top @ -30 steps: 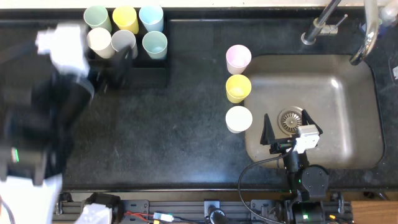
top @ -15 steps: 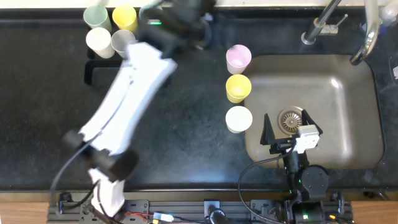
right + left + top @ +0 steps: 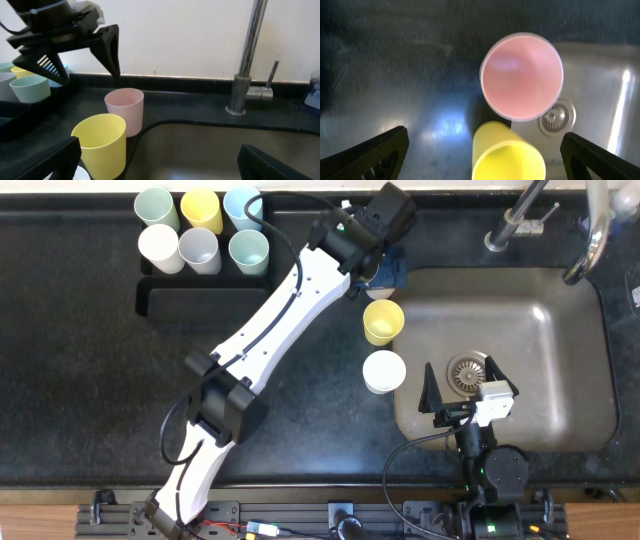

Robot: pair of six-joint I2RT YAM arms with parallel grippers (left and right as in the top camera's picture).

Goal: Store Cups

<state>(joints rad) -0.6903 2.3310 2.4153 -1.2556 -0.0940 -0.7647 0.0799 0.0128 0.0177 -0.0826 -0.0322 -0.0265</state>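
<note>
Three cups stand in a row on the dark counter beside the sink: a pink cup (image 3: 522, 76) (image 3: 125, 111), a yellow cup (image 3: 383, 321) (image 3: 507, 155) (image 3: 100, 144) and a white cup (image 3: 384, 371). My left gripper (image 3: 386, 264) (image 3: 485, 136) (image 3: 80, 57) hangs open above the pink cup, with its fingers spread wide and holding nothing. In the top view the left arm covers most of the pink cup. My right gripper (image 3: 463, 392) (image 3: 160, 167) is held open and empty above the sink, facing the cups.
A black tray (image 3: 205, 302) at the back left holds several cups in white, grey, yellow, green and blue. The steel sink (image 3: 545, 330) with its drain (image 3: 466, 370) lies at right. A faucet (image 3: 520, 215) (image 3: 247, 55) stands behind it.
My left arm has swung from the tray at the left across the counter to above the pink cup. The right arm has not moved.
</note>
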